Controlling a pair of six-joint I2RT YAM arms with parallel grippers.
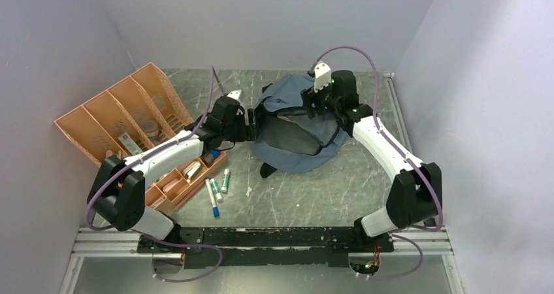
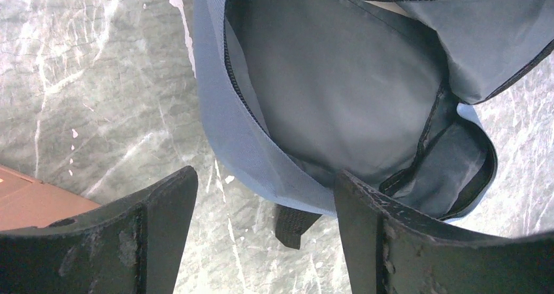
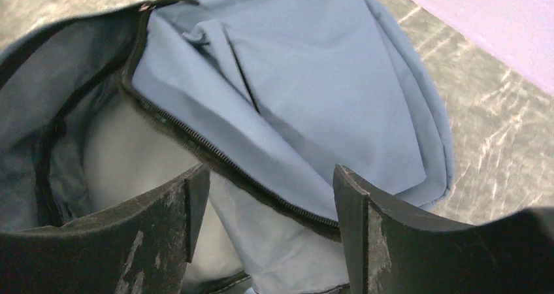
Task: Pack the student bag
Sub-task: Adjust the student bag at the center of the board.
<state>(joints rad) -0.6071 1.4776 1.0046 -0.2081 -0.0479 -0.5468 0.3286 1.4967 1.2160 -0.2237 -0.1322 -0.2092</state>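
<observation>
A grey marbled bench [image 1: 326, 189], walled in by pale panels, carries the student bag [image 1: 297, 121], which lies flat near the middle toward the back. Its main zip is undone and its mouth gapes toward the robot. The wrist views show the blue-grey shell, the black zip trim and a paler lining inside.

At the left edge of the bench an orange tray [image 1: 98, 121] with tall slotted dividers rests at an angle. Small items sit in its near compartments, too small to identify.

The left arm [image 1: 163, 153] stretches across the tray's near end to the bag's left rim, and the right arm [image 1: 382, 140] curves in from the other side to the bag's upper right.

The left fingers [image 2: 353, 202] are spread wide and grip nothing. The bag's blue rim shows in the space between them, and whether they touch it cannot be told. The right fingers [image 3: 189, 196] are also spread wide, poised over the zip edge of the top flap with nothing clamped.

Two glue sticks and a marker lie side by side on the bench just beside the tray's near corner, well apart from the bag. A short black strap [image 1: 266, 170] pokes out from under the bag's near edge.
</observation>
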